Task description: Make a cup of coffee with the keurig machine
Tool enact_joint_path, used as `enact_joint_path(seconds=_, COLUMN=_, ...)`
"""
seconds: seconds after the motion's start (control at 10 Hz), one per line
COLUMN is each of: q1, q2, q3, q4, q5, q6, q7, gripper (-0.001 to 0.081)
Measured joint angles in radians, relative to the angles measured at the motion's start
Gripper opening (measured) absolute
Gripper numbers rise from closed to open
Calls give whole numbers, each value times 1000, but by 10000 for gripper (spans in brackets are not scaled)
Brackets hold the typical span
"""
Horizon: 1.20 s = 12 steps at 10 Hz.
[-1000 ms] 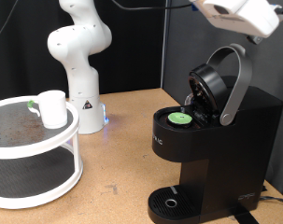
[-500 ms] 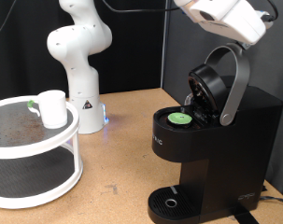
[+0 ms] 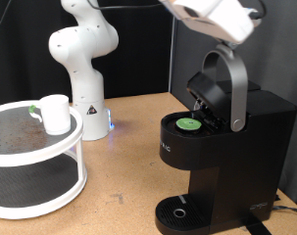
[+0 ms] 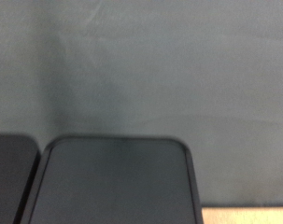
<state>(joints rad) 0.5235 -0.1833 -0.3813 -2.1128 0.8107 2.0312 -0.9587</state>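
The keurig machine stands at the exterior view's right with its hinged top raised. Its silver-grey handle band stands nearly upright. A green-topped pod sits in the open chamber. My gripper is at the exterior view's top, right above the handle band; only its white body shows and its fingers are hidden. The white cup stands on the upper tier of a round white rack at the exterior view's left, far from the gripper. The wrist view shows a dark rounded surface and a grey wall, and no fingers.
The two-tier round white rack fills the exterior view's lower left. The arm's white base stands behind it on the wooden table. The machine's round drip tray is low at the front. A black curtain hangs behind.
My gripper has moved towards the exterior view's left along the top. The handle band has swung from leaning back to nearly upright, and the raised top has tipped down towards the pod.
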Motion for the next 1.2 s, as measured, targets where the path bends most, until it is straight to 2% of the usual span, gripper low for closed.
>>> enact_joint_path(seconds=0.3, q1=-47, q2=-29, q3=-30, q4=-36, q5=-88, q6=-20, q7=0, gripper=0)
enact_joint_path(seconds=0.7, q1=-107, q2=-18, q3=-47, q4=-107, q5=-204, q6=54, q7=2, gripper=0)
enact_joint_path(seconds=0.9, q1=-119, q2=6, q3=-53, q4=-144, q5=-238, q6=111, q7=0, gripper=0)
enact_joint_path(seconds=1.2, q1=-124, q2=53, q3=-66, q4=-191, q5=-231, q6=180, q7=-56, gripper=0)
